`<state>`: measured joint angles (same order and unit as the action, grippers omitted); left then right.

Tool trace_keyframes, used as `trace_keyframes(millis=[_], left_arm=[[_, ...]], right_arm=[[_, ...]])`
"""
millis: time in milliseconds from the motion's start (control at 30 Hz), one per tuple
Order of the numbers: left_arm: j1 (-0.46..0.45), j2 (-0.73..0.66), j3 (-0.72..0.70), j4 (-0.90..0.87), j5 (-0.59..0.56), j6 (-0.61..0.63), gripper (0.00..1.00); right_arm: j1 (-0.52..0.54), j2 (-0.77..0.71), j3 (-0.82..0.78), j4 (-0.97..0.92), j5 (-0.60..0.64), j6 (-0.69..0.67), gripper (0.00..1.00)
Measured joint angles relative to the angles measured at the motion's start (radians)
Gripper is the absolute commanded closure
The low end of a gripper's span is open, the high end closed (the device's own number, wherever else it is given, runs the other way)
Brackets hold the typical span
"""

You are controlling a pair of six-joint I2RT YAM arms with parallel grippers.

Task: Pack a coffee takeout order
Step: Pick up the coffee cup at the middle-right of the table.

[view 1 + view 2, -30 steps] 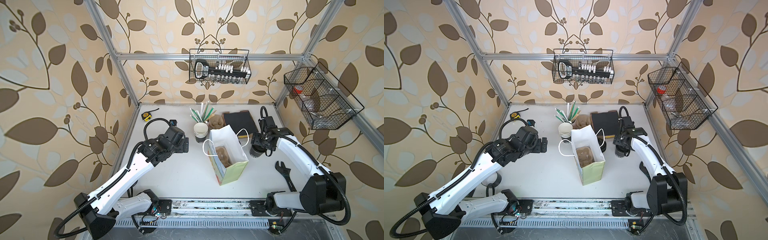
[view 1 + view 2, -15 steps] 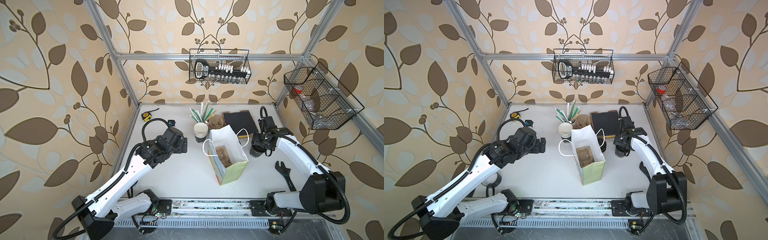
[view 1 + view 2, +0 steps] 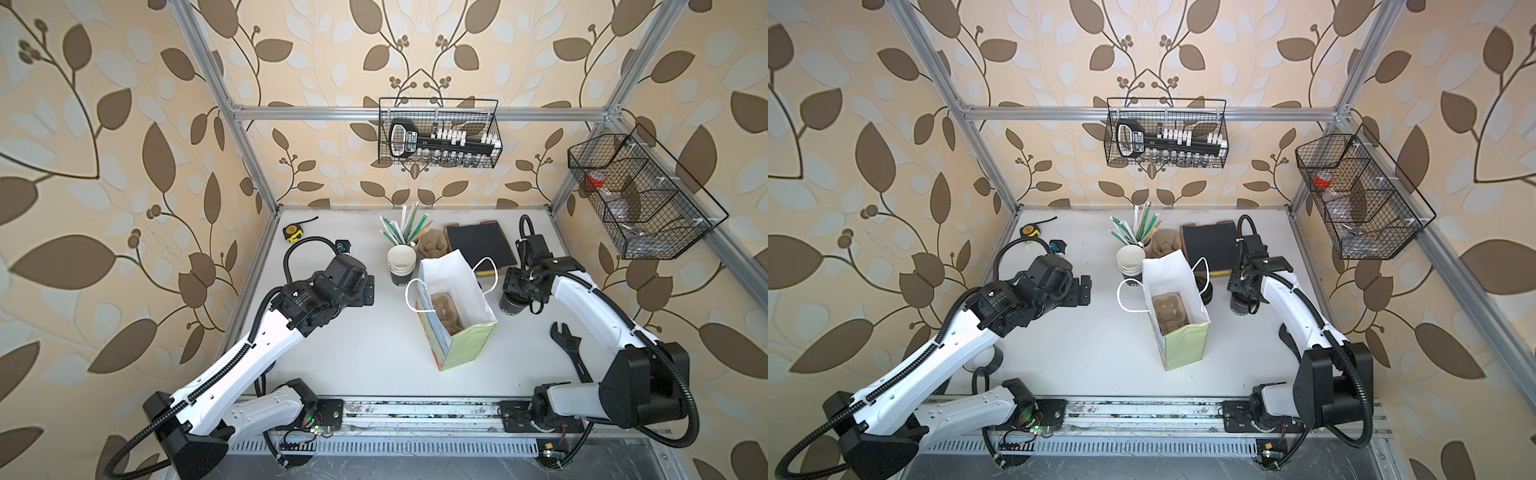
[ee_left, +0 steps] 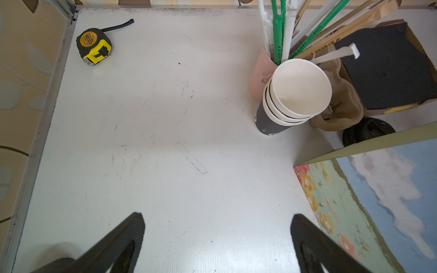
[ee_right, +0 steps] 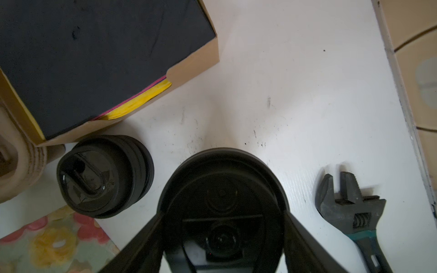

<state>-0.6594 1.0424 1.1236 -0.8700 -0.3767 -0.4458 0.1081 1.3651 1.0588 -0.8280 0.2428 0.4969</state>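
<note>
The white worktop (image 3: 365,345) — scuffed and lightly marked — is sitting inside an aluminium frame (image 3: 415,113), with leaf-patterned wallpaper (image 3: 104,166) covering the walls and a wire basket (image 3: 438,133) hanging from the back rail. A paper bag (image 3: 465,345) is standing open at the worktop's centre, and the tan cup carrier (image 3: 446,309) is lying inside it. The black cup (image 3: 511,308) is standing upright between the bag and the worktop's right edge, with its glossy round lid (image 5: 222,179) seated on top. The right gripper (image 5: 224,212) is straddling this cup, one jaw on each side — whether the jaws are pressing on it cannot be told. The dark sheet (image 5: 94,47) is lying flat in a cardboard box (image 5: 196,61) near the back edge. The left gripper (image 4: 217,219) is hovering over bare worktop toward the left edge, jaws wide and empty.
</note>
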Motion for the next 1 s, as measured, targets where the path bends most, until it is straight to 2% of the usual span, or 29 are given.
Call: trace_keyframes(millis=[233, 667, 1000], left_arm=[[0.0, 0.015, -0.001, -0.008, 0.014, -0.002, 0.01], [0.006, 0.113, -0.114, -0.007, 0.248, -0.118, 0.01], [0.006, 0.135, -0.125, 0.004, 0.309, -0.173, 0.01]], right_arm=[[0.0, -0.022, -0.009, 0.005, -0.006, 0.0, 0.33], [0.002, -0.166, -0.017, 0.0, -0.023, -0.005, 0.32], [0.035, -0.258, 0.057, -0.075, -0.018, -0.024, 0.33]])
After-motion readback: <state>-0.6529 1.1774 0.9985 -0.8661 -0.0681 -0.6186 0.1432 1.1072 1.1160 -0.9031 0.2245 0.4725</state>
